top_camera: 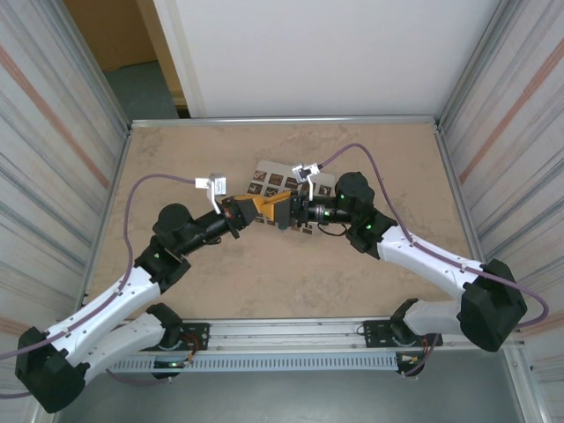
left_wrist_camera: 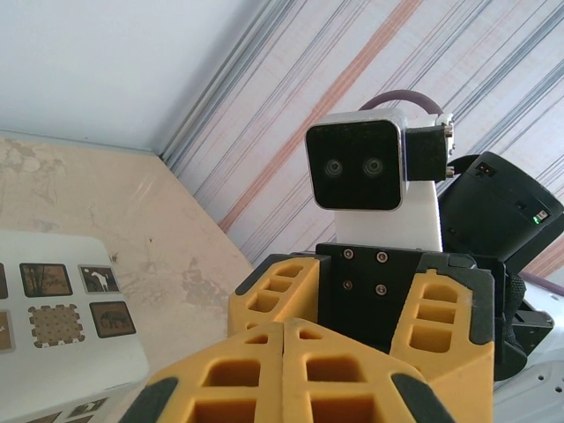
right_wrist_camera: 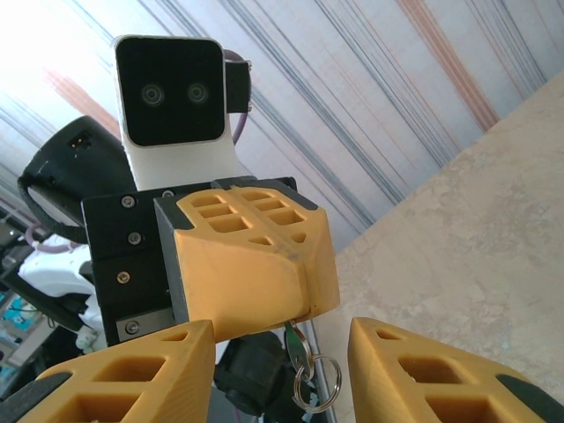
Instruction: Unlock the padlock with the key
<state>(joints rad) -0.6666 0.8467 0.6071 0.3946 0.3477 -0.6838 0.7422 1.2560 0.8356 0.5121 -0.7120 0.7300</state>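
My left gripper (left_wrist_camera: 284, 333) is shut, its yellow fingers pressed together. From the right wrist view the key (right_wrist_camera: 298, 342) is pinched at its tips, hanging down with a metal ring (right_wrist_camera: 315, 384) on it. My right gripper (right_wrist_camera: 282, 345) is open, one finger on each side of the key and not touching it. In the top view the left gripper (top_camera: 264, 208) and the right gripper (top_camera: 289, 214) meet tip to tip above the middle of the table. The padlock is hidden from me.
A white board with small picture tiles (top_camera: 271, 180) lies flat just behind the grippers, and also shows at the left of the left wrist view as the board (left_wrist_camera: 62, 300). Striped walls close off the table (top_camera: 370, 167) on both sides.
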